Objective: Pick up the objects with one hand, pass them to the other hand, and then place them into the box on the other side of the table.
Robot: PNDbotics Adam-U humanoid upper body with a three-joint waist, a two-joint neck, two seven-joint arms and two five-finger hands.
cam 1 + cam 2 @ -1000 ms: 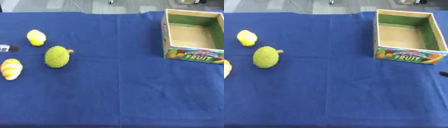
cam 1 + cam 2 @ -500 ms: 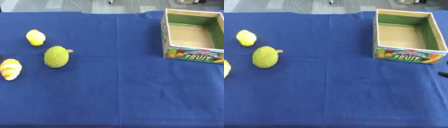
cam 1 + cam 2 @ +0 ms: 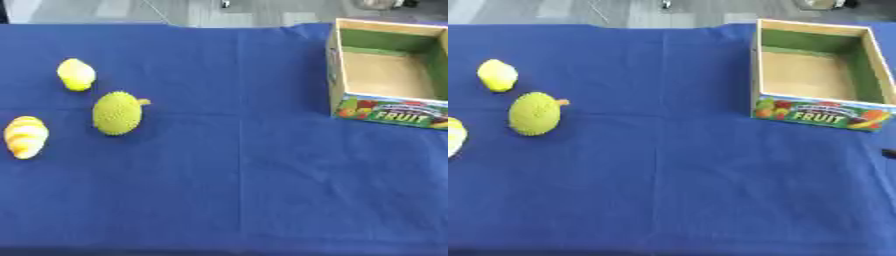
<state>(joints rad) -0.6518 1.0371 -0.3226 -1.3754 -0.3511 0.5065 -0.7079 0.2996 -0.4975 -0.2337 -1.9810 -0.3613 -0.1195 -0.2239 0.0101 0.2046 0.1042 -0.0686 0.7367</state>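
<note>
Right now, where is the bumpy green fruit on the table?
The bumpy green fruit lies on the left side of the blue cloth, between the yellow lemon behind it and the orange-and-yellow piece nearer the left edge.

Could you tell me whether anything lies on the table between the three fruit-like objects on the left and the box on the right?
Nothing visible does. The lemon, the spiky green fruit and the yellow-orange striped piece sit at the left; only bare blue tablecloth stretches to the open fruit box, which looks empty.
</note>
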